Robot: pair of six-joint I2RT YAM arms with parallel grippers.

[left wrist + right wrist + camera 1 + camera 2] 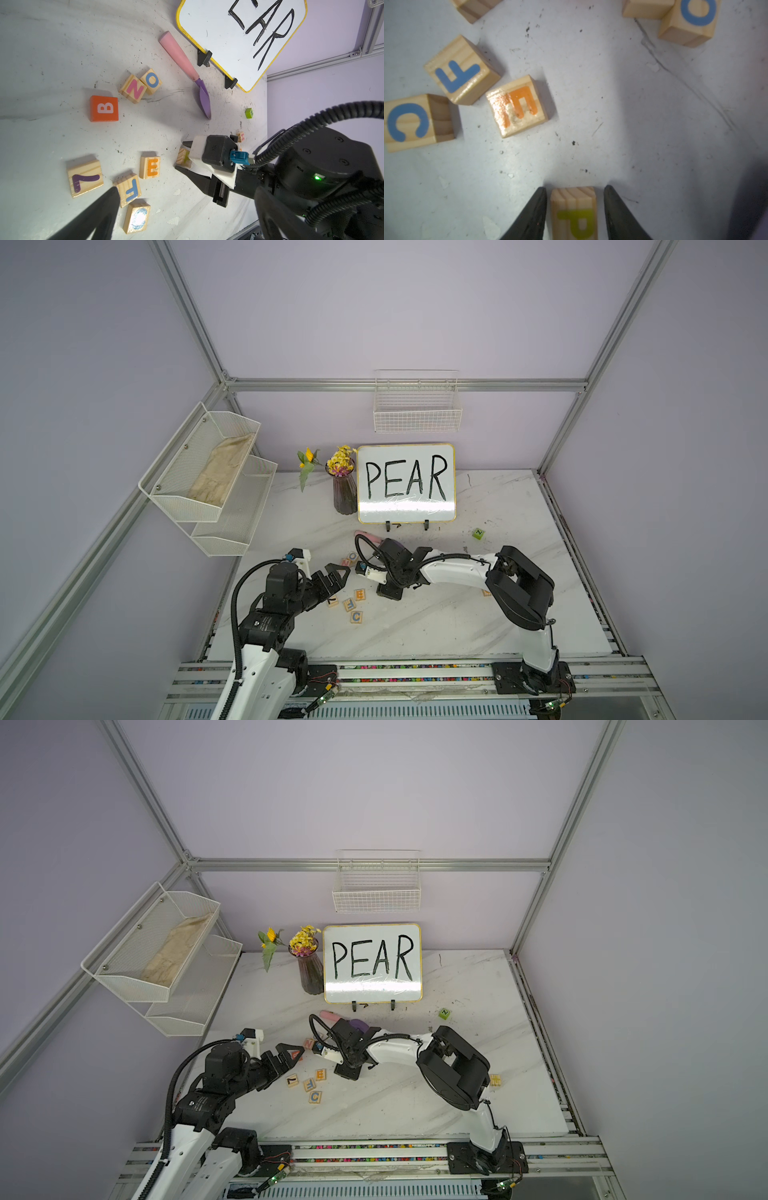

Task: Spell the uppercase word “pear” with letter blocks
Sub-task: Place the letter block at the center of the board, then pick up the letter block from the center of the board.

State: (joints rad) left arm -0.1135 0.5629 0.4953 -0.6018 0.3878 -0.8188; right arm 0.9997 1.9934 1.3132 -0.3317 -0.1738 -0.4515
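In the right wrist view the right pincer [574, 188] stands spread astride the P block [574, 212], with a thin gap on each side. In both top views that spot is just below centre. E [360, 594] lies just left of it, apart, with F [349, 605] and C [356, 617] close by. Bare table [436, 626] runs right and down to the front edge. The left pincer [341, 573] hovers left of centre, spread wide open.
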